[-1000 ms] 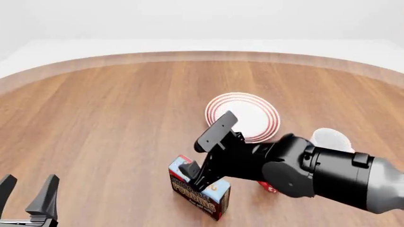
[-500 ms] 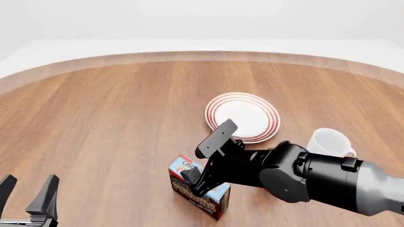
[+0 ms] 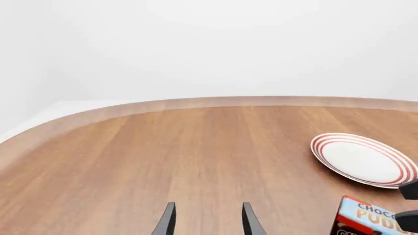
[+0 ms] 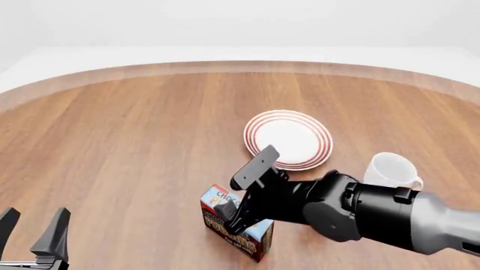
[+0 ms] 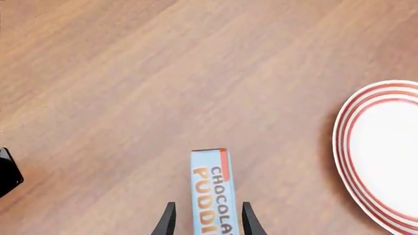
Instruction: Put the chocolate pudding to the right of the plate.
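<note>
Straddling pudding box [image 5: 211,191] with my right claw [image 5: 205,220], fingers apart, not clamped; plate [image 4: 289,138] just beyond; left claw [image 3: 205,223] apart, idle.

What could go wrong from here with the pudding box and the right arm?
1. The right gripper straddles the chocolate pudding along its narrow top with fingers not visibly closed; a shallow grasp might let it slip or topple.
2. The white mug stands right of the plate, near the goal spot; the arm could knock it.
3. Carrying the box low might clip the plate's rim.
</note>
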